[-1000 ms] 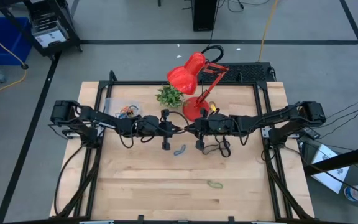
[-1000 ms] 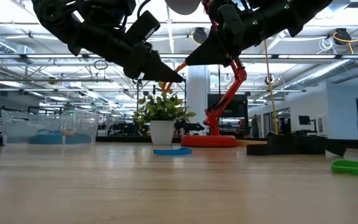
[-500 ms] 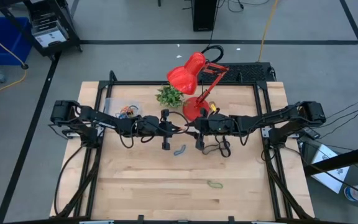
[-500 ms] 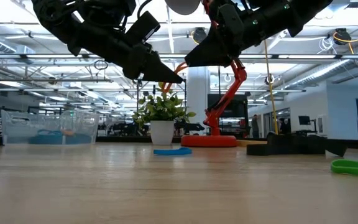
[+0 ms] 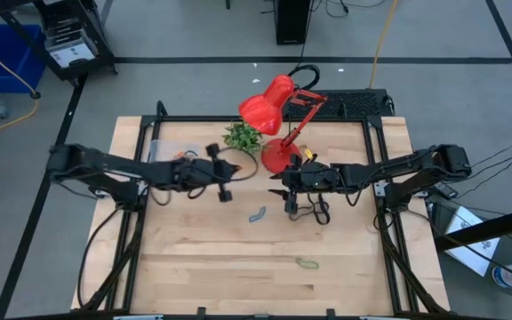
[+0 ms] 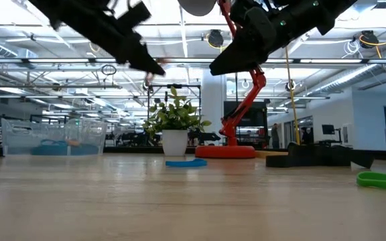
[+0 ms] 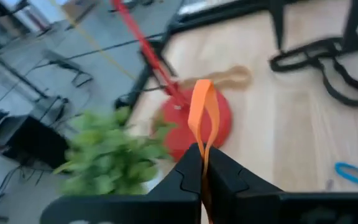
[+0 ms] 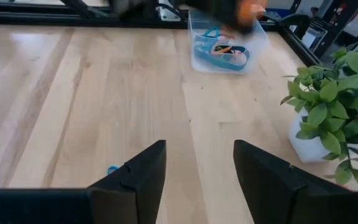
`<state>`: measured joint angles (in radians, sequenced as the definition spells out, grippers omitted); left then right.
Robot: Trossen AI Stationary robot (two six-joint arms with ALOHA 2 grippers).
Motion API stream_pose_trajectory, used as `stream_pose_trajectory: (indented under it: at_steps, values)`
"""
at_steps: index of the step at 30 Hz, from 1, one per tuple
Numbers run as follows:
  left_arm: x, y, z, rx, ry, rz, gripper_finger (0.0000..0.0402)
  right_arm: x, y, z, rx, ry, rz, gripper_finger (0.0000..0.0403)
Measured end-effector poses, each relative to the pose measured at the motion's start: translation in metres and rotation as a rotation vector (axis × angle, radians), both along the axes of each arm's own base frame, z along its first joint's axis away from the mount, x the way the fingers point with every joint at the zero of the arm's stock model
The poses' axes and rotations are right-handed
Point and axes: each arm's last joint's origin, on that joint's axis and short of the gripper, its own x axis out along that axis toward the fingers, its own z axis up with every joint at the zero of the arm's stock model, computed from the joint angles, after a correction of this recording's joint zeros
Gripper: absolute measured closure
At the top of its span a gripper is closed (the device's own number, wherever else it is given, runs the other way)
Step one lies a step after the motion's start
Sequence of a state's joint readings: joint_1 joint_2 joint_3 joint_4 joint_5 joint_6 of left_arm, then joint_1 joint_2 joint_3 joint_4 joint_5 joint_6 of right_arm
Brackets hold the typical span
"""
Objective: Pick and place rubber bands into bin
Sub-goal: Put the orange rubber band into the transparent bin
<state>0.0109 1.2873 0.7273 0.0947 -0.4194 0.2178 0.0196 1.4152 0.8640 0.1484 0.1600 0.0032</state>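
The left gripper [image 7: 202, 163] has its jaws pinched on an orange rubber band [image 7: 202, 112], loop hanging forward, just beside the potted plant [image 5: 243, 136]. The bin [image 5: 169, 155] lies just beyond it, away from the plant. The right gripper [image 8: 194, 163], jaws wide and empty, is farther off.

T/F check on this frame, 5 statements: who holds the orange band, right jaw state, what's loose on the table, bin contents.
1. The left gripper is shut on the orange rubber band. True.
2. The right gripper is shut on a blue band. False: its jaws stand open with nothing between them.
3. A blue rubber band lies on the table. True.
4. The bin is empty. False: it already holds several bands.
5. The green rubber band lies inside the bin. False: it lies on the table near the front edge, far from the bin.
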Motion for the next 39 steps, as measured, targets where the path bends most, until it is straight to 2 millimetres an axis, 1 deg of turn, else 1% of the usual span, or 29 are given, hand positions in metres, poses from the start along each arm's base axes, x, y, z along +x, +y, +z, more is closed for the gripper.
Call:
stream_pose_trajectory:
  at_steps: [5,9,13,18,23,27,30,36,39]
  values:
    - [-0.039,0.003,0.03,-0.067,-0.066,0.151,0.0395,0.0,0.0,-0.001,-0.023,0.012,0.012,0.0219]
    - [-0.07,0.004,0.044,-0.137,-0.111,0.255,0.0397,0.0,0.0,-0.001,-0.024,0.013,0.012,0.0221]
    - [-0.096,0.011,0.046,-0.226,-0.111,0.389,0.0396,0.0,0.0,-0.001,-0.038,0.014,0.02,0.022]
    - [-0.116,0.027,0.028,-0.356,0.015,0.617,0.0396,0.0,0.0,0.0,-0.047,0.011,0.024,0.0223]
    - [-0.12,0.043,0.011,-0.506,0.142,0.754,0.0397,0.0,0.0,0.0,-0.047,0.01,0.024,0.0223]
    - [-0.115,0.058,0.0,-0.599,0.209,0.785,0.0394,0.0,0.0,0.0,-0.047,0.01,0.024,0.022]
    - [-0.11,0.068,-0.012,-0.643,0.288,0.814,0.0396,0.0,0.0,-0.001,-0.046,0.008,0.025,0.0221]
    - [-0.097,0.084,-0.038,-0.681,0.411,0.868,0.039,-0.007,0.0,-0.015,-0.036,0.007,0.022,0.0226]
    - [-0.094,0.089,-0.048,-0.689,0.468,0.897,0.0396,-0.01,0.0,-0.022,-0.035,-0.009,0.021,0.0224]
